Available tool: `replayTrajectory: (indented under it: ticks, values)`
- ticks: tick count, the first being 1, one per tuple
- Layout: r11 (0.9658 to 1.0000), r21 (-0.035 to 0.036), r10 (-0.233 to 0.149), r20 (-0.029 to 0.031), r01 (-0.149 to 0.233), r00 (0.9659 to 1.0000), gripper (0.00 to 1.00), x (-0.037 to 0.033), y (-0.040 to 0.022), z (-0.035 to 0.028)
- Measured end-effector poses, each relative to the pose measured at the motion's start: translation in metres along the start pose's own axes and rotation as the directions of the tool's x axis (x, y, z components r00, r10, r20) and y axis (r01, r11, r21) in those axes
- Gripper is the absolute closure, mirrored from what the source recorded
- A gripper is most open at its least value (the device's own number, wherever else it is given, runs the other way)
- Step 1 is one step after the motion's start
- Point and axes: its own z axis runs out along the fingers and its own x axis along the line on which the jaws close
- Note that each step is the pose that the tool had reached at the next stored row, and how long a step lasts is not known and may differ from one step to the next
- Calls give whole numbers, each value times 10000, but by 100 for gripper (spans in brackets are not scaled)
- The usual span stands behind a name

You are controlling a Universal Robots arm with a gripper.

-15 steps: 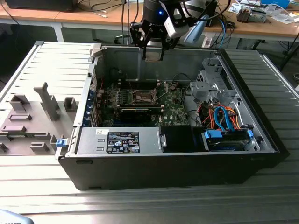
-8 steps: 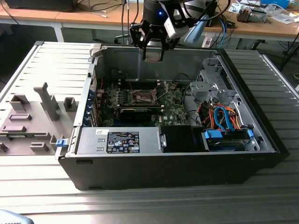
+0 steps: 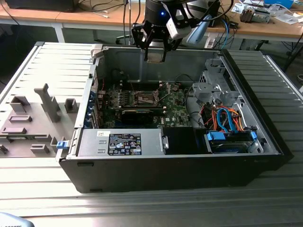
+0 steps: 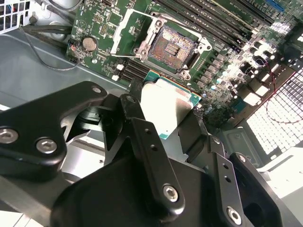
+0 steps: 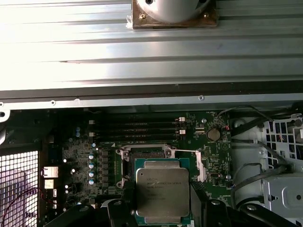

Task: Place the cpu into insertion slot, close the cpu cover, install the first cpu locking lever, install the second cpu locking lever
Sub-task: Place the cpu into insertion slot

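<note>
The cpu (image 5: pixel 162 189), a silvery square chip on a green edge, is held flat between my gripper's (image 5: pixel 163 201) black fingers (image 5: pixel 126 204); the second wrist view shows the cpu (image 4: pixel 171 109) clamped the same way. The insertion slot (image 4: pixel 173 47) lies bare below, its dark pin field showing inside a metal rim. The cpu cover (image 4: pixel 129 29) stands swung open beside the slot. In the first wrist view the chip hides most of the insertion slot (image 5: pixel 144 152). In the exterior view my gripper (image 3: pixel 155 56) hangs well above the green motherboard (image 3: pixel 177 106) and the socket (image 3: pixel 144 98).
The open black computer case (image 3: pixel 180 165) encloses the board, with its power supply (image 3: pixel 123 143) at the front and a drive cage with orange and blue cables (image 3: pixel 222 118) on the exterior view's right. Black memory slots (image 5: pixel 135 127) run beside the socket. A grey fixture plate (image 3: pixel 33 123) lies outside the case.
</note>
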Motion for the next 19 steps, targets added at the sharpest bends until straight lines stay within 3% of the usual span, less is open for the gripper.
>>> replayTrajectory:
  ticks: [10, 19]
  values:
    - [9987, 9, 518, 47, -518, 9986, 45, 0, 0, 0]
    - [9973, 12, 735, 66, -735, 9973, 45, 0, 0, 1]
